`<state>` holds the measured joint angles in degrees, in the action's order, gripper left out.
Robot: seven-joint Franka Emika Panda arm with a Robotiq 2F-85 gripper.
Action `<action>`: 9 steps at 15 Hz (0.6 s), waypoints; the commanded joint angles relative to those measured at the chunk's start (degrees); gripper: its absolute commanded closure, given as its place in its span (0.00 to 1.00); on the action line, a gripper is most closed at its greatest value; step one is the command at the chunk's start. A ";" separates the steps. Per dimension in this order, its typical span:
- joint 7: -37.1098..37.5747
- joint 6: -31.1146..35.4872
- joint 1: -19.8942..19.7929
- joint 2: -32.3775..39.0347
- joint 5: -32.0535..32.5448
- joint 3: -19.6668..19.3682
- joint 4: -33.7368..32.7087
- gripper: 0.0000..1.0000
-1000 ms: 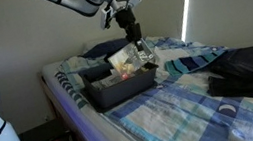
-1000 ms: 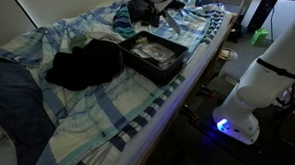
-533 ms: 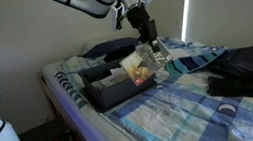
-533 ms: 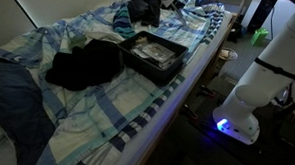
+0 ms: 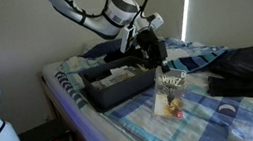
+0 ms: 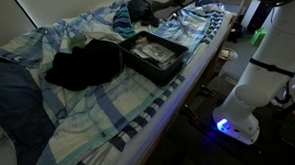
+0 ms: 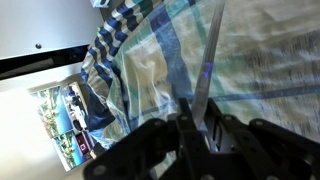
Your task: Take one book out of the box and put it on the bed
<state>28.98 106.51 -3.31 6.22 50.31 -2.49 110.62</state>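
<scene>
at frame centre in an exterior view, the gripper (image 5: 157, 66) clamps the book (image 5: 170, 92). it hangs right of the box (image 5: 120, 92), over the bed (image 5: 151, 130).

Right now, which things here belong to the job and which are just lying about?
Job: book, held in the gripper; box; bed.
Lying about: black clothing; blue garment; other books in the box.

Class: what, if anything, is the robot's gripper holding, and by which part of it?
The gripper holds the book by its upper edge, pinched between the fingers. The book hangs below it over the bed.
</scene>
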 commanded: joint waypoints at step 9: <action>1.88 0.00 0.21 4.19 -1.38 -1.53 2.34 0.49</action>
<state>29.93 106.53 -3.27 11.04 50.30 -3.27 112.81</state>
